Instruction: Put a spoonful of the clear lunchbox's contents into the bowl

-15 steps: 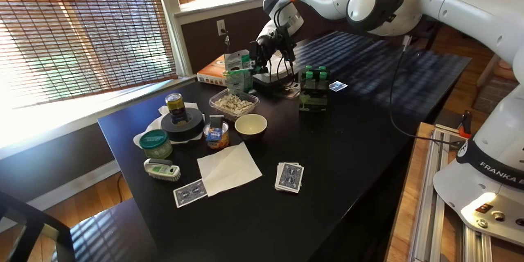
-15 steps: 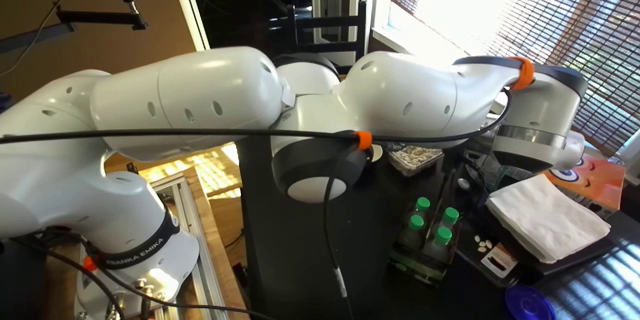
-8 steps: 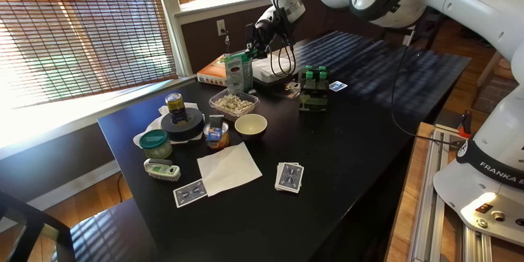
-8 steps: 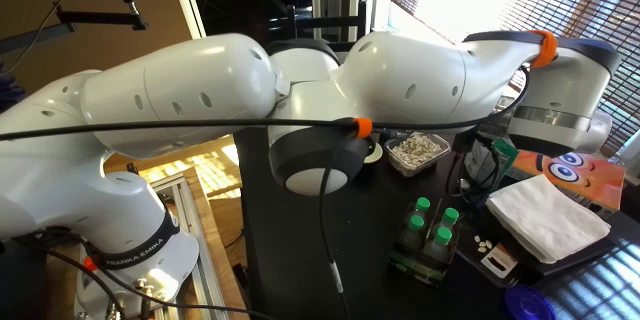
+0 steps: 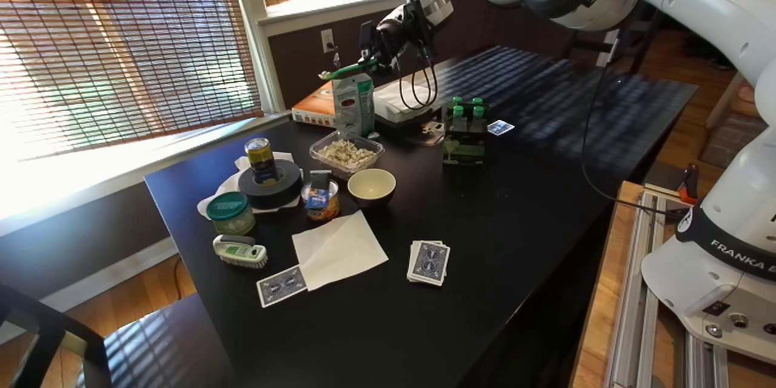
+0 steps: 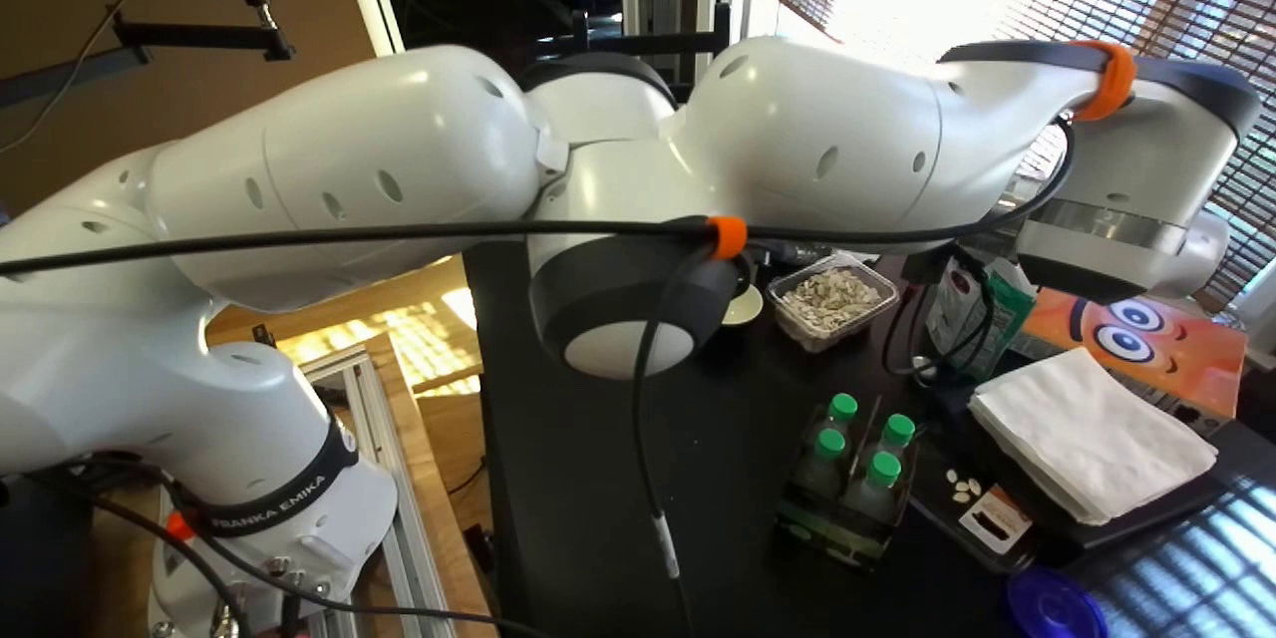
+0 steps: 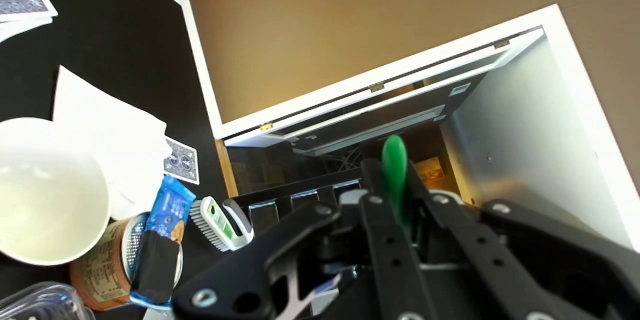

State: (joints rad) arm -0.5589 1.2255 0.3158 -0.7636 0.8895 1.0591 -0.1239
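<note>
Currently, the jaws are clenching a green spoon (image 5: 354, 69) above the table (image 5: 497, 242). In an exterior view the spoon is reaching out toward 9 o'clock, and a whitish patch (image 5: 325, 75) is showing at its outer end, too small to identify. The wrist view is catching the spoon only in part: a rounded green end is pointing to 12 o'clock between the black jaws.

In both exterior views the clear lunchbox (image 5: 327, 163) is sitting on the table, and pale loose bits (image 5: 345, 153) are filling it. In an exterior view the cream bowl (image 5: 371, 185) is standing just beside it, at the lunchbox's 5 o'clock. In an exterior view the white arm (image 6: 817, 140) is hiding part of the bowl (image 6: 743, 309). The wrist view is looking into most of that bowl at 9 o'clock and is including just a corner of the lunchbox at 8 o'clock.

Some details are showing in a single view. In an exterior view a teal-lidded tub (image 5: 231, 212) is standing at the bowl's 9 o'clock. In an exterior view a round blue lid (image 6: 1052, 603) is lying at 4 o'clock, and an orange box (image 6: 1136, 349) is displaying cartoon eyes at 3 o'clock.
</note>
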